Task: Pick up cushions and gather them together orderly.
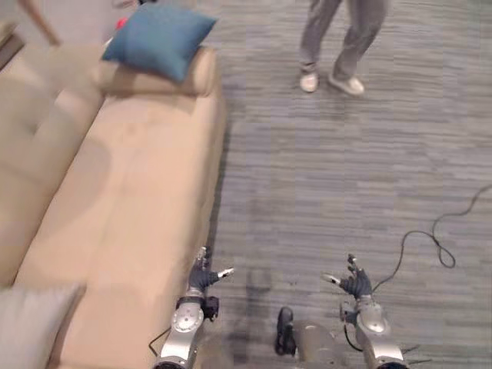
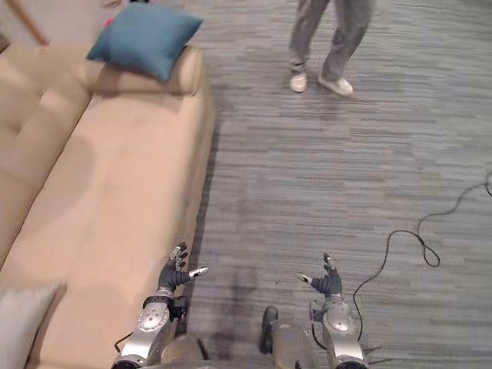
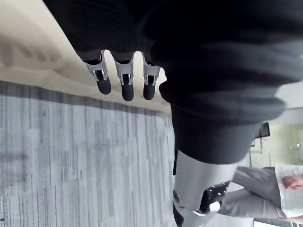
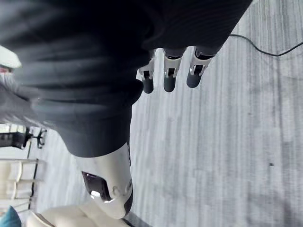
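A blue cushion [image 1: 159,38] lies tilted on the far armrest of the beige sofa [image 1: 131,207]. A pale grey cushion [image 1: 31,323] rests on the sofa's near end at the lower left. My left hand [image 1: 203,278] hovers at the sofa's front edge, open and holding nothing. My right hand [image 1: 354,283] hangs open over the carpet to the right, also holding nothing. Both hands are far from the blue cushion. The straight fingers [image 3: 124,78] of my left hand point over the sofa edge in its wrist view, and the right-hand fingers [image 4: 169,73] point over carpet.
A person [image 1: 338,42] in grey trousers and white shoes stands on the grey carpet at the far side. The sofa backrest [image 1: 23,131] runs along the left. Open carpet [image 1: 330,177] spreads between me and the person.
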### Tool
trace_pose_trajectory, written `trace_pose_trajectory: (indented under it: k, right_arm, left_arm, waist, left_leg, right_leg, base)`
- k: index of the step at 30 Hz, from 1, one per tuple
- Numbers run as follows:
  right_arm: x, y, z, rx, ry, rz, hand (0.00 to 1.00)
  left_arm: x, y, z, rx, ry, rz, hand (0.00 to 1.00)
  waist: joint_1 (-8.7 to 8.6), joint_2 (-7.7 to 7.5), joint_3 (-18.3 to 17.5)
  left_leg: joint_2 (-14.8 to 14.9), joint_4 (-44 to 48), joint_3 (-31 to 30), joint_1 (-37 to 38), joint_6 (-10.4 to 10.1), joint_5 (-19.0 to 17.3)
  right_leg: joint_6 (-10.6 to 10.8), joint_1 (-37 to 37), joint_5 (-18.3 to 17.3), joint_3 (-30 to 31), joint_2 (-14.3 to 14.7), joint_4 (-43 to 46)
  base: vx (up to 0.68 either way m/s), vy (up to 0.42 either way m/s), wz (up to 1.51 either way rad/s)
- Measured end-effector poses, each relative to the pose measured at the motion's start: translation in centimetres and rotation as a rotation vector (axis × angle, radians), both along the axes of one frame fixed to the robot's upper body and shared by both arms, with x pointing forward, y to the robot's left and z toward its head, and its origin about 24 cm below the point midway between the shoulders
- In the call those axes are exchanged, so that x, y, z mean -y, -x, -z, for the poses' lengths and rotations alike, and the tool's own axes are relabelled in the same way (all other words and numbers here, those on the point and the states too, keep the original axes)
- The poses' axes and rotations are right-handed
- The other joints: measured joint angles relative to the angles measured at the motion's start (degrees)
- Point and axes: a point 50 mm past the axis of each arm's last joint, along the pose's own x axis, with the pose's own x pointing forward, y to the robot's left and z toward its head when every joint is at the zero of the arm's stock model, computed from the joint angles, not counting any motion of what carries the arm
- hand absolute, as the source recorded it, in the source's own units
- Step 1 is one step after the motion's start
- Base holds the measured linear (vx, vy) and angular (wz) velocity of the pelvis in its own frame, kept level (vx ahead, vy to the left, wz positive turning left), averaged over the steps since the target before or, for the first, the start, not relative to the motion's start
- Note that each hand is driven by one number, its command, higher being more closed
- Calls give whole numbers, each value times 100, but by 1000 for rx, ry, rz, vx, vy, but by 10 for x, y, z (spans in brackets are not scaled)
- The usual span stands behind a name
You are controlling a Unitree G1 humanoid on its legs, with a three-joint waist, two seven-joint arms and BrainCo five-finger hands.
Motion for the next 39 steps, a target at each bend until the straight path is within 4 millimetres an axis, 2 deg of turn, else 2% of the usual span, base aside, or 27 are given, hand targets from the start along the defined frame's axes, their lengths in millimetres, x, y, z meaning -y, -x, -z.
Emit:
trace_pose_trajectory:
  k: [3,5,6,8,9,10,12,14,15,17,19,20,21,22,23,24,25,26,27,28,30,33,35,36,37,38,39]
  right_arm:
    - [-6,-2,0,7,-14,0,0]
    - [-4,-8,-4,26,-7,-2,0]
    - [-3,-12,-6,33,4,-6,0]
    - [-11,-14,-5,31,-5,-15,0]
    - [-11,-13,-4,26,-6,-11,0]
    - [-11,-14,-4,26,-4,-12,0]
    - [-15,-9,0,8,-16,-8,0]
    - [-18,-1,5,-15,-24,-10,0]
    - [-19,0,6,-24,-20,-14,0]
    - [-19,-2,4,-19,-9,-23,0]
    - [-17,-4,3,-18,5,-28,0]
    - [-11,-5,1,-13,21,-25,0]
    - [-7,-4,2,-18,27,-15,0]
    - [-7,-2,2,-23,28,-13,0]
    - [-7,2,5,-36,28,-11,0]
    - [-5,7,7,-52,31,-6,0]
    - [-1,9,8,-58,37,0,0]
    - [3,8,7,-62,47,7,0]
    - [5,3,4,-48,51,7,0]
    - [1,1,3,-41,46,-1,0]
    - [-3,-6,-1,-10,15,19,0]
    - [0,-9,-4,17,-4,40,0]
    - [2,-10,-3,12,-1,49,0]
    - [9,-9,-3,6,11,57,0]
    - [9,-4,5,-43,3,77,0]
    - [6,-1,9,-58,-5,76,0]
    - [5,-1,8,-52,-7,81,0]
  left_arm:
    - [-1,6,2,-12,-1,-11,0]
    - [-1,10,3,-18,-2,-19,0]
    - [-2,12,4,-23,-1,-34,0]
    - [-12,17,6,-36,-17,-78,0]
    - [-18,15,5,-32,-20,-102,0]
    - [-20,19,7,-46,-18,-115,0]
    - [-16,27,11,-74,-9,-102,0]
    - [-13,29,13,-90,-5,-91,0]
    - [-13,29,13,-89,-5,-95,0]
    - [-13,25,11,-77,0,-96,0]
    - [-11,18,8,-59,9,-89,0]
    - [-6,11,6,-44,13,-72,0]
    - [-5,6,5,-37,10,-64,0]
    - [-5,4,5,-37,8,-61,0]
    - [-6,4,6,-43,-1,-66,0]
    - [-9,8,10,-66,-19,-65,0]
    - [-5,7,12,-72,-11,-63,0]
    - [2,6,12,-70,8,-59,0]
    - [6,3,12,-77,25,-63,0]
    - [8,4,13,-81,33,-66,0]
    - [11,2,12,-74,58,-76,0]
    - [7,2,10,-64,67,-97,0]
    - [1,6,11,-66,67,-127,0]
    - [1,12,15,-89,72,-139,0]
    - [-4,15,18,-106,64,-154,0]
    - [-9,17,18,-106,59,-175,0]
    - [-19,15,15,-90,52,-215,0]
  waist:
    - [121,34,7]
    - [229,101,-6]
    - [416,187,-46]
    - [553,-158,-168]
    - [569,-327,-198]
    - [561,-366,-196]
    - [445,-389,-172]
    - [402,-373,-152]
    - [407,-333,-131]
    - [381,-275,-102]
    - [266,-190,-48]
    - [169,-25,46]
    - [86,34,95]
    - [90,15,96]
    - [87,-21,75]
    - [36,-22,28]
    - [-17,113,-5]
    - [-44,326,-37]
    - [-33,328,-20]
    - [29,334,-3]
    - [148,245,132]
    - [415,-37,131]
    - [435,-75,151]
    - [411,214,111]
    - [418,108,135]
    - [408,-63,36]
    - [400,-154,-25]
  left_leg:
    - [-433,-1094,-451,-780,-13,8]
    - [-736,-2436,-589,-1025,-309,227]
    - [-748,-3194,-601,-969,-346,846]
    - [-1010,-3035,-378,-918,134,695]
    - [-1126,-2848,-230,-893,280,377]
    - [-1183,-2714,-70,-687,452,136]
    - [-1360,-2725,-31,-75,612,-143]
    - [-1420,-2850,-14,575,688,-311]
    - [-1432,-3250,-15,1086,704,-350]
    - [-1421,-3761,-46,1586,703,-349]
    - [-1377,-4122,-236,1973,647,-379]
    - [-1243,-4208,-402,2201,435,-496]
    - [-1159,-4297,-502,2437,295,-573]
    - [-1145,-4331,-504,2577,233,-607]
    - [-1098,-4285,-609,2843,-20,-748]
    - [-1004,-4038,-839,3057,-199,-847]
    - [-865,-3770,-936,3039,-225,-834]
    - [-616,-2938,-936,2701,-560,-449]
    - [-530,-1550,-884,2008,-470,903]
    - [-430,-1046,-864,1782,-543,1184]
    - [22,627,-389,796,-166,444]
    - [-219,-286,193,-384,20,36]
    - [-289,-1527,548,-754,-34,124]
    - [-228,-2888,856,-828,-125,600]
    - [-384,-3127,1211,-577,550,1019]
    - [-526,-3208,1585,-562,491,1068]
    - [-438,-2947,2192,-670,645,990]
  right_leg:
    - [195,407,-179,383,-19,-213]
    - [382,593,-328,632,-65,-343]
    - [544,661,-482,911,-13,-317]
    - [691,738,-662,1241,-261,-331]
    - [951,597,-792,1307,-455,175]
    - [1296,252,-761,1393,-563,1288]
    - [2064,-174,-294,1377,-787,2971]
    - [1830,-551,-356,1055,-982,4230]
    - [1412,-887,-554,520,-1155,4409]
    - [1043,-1377,-737,-55,-1269,4045]
    - [957,-1865,-693,-251,-1169,2940]
    - [1015,-1989,-413,-186,-965,1875]
    - [1048,-2020,220,-43,-742,493]
    - [1027,-2019,564,68,-672,-130]
    - [907,-2034,1132,153,-534,-715]
    - [662,-2037,1978,320,-487,-451]
    - [646,-2081,2060,272,-461,-77]
    - [521,-2091,1567,38,-349,439]
    - [486,-1781,1175,-52,-347,528]
    - [470,-1547,1094,-63,-327,415]
    - [333,-275,854,-182,-252,-156]
    - [482,760,751,-321,-549,-980]
    - [913,1132,454,-549,-657,-1207]
    - [1089,1409,237,-689,-520,-1223]
    - [1198,1717,64,-715,-682,-1226]
    - [1186,1728,97,-815,-839,-1259]
    - [1301,1866,188,-1001,-899,-1349]
  base:
    - [447,179,-74]
    - [392,229,-71]
    - [492,288,-98]
    - [614,310,-68]
    - [598,260,-20]
    - [706,317,-17]
    - [597,243,-1]
    - [692,171,4]
    - [470,76,-14]
    - [567,63,-11]
    - [584,11,19]
    - [621,-48,48]
    - [637,-64,48]
    - [678,-102,39]
    - [748,-164,48]
    - [960,-244,64]
    - [970,-251,64]
    - [948,-254,48]
    - [762,-195,26]
    - [746,-190,17]
    - [754,-120,24]
    - [565,-16,20]
    - [589,95,23]
    - [756,172,52]
    - [646,166,71]
    - [633,142,103]
    - [591,155,106]
